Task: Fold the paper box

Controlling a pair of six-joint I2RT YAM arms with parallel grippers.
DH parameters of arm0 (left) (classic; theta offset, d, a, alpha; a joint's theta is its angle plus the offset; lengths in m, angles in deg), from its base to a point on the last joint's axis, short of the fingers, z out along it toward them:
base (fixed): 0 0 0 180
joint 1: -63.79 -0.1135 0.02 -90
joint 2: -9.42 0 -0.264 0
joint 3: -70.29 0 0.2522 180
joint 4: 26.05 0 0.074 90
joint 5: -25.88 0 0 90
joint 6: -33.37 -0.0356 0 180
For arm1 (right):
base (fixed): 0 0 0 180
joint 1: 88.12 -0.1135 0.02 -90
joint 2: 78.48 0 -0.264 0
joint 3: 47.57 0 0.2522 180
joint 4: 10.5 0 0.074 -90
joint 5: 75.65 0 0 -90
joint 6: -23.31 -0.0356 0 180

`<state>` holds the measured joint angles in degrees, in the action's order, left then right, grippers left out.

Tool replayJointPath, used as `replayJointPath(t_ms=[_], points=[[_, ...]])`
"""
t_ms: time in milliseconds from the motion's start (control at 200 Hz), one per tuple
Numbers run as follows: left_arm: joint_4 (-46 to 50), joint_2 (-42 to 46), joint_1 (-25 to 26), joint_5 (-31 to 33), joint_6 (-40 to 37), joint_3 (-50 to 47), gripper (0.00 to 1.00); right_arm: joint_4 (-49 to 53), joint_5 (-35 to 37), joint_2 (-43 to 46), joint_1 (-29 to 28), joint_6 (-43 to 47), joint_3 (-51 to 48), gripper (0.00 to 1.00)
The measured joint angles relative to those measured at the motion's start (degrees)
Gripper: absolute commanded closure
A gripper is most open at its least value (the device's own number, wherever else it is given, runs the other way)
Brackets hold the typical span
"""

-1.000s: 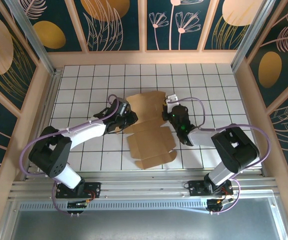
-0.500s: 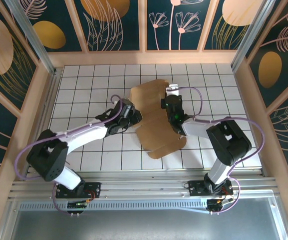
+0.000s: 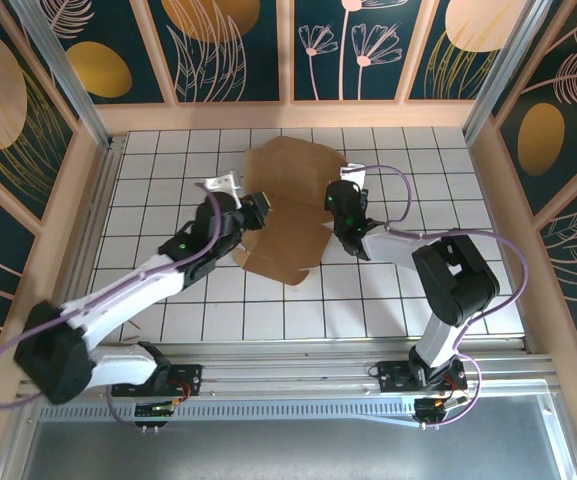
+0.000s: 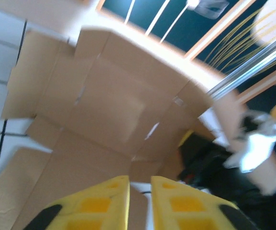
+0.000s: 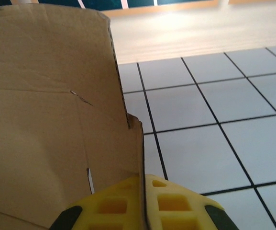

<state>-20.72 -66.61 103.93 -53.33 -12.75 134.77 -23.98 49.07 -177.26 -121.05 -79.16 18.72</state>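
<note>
- The paper box was an unfolded brown die-cut sheet with many flaps. It sat on the white tiled table, around mid-table toward the far side, between the two arms
- From above, its far portion stood tilted up off the tiles and its near flaps reached down toward the surface; whether they touched it could not be told
- The left gripper was at the sheet's left edge. Its yellow pads were nearly together with no cardboard held in the narrow gap, so it was not clamped on the paper box
- Its wrist view was blurred, yet showed creased panels and small slots rising ahead of the fingers
- The right gripper was at the sheet's right edge, jaws closed tight on a flap edge running between the pads
- In the right wrist view the sheet stood upright to the left of the fingers, with bare tiles to the right and a pale wooden ledge beyond
- The two grippers faced each other across the sheet, near but apart
</note>
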Motion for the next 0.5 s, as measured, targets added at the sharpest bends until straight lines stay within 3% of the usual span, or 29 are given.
replayJointPath(t_ms=[190,501], points=[[0.09,-17.46,0.00,-2.56,2.49,3.69,0.93,0.48,-0.61,-0.07,-0.13,-2.10,-0.13,0.92],[-2.10,-33.03,0.00,-3.63,3.82,12.37,0.99,-2.84,-2.03,0.07,-1.68,-3.02,-4.61,0.92]])
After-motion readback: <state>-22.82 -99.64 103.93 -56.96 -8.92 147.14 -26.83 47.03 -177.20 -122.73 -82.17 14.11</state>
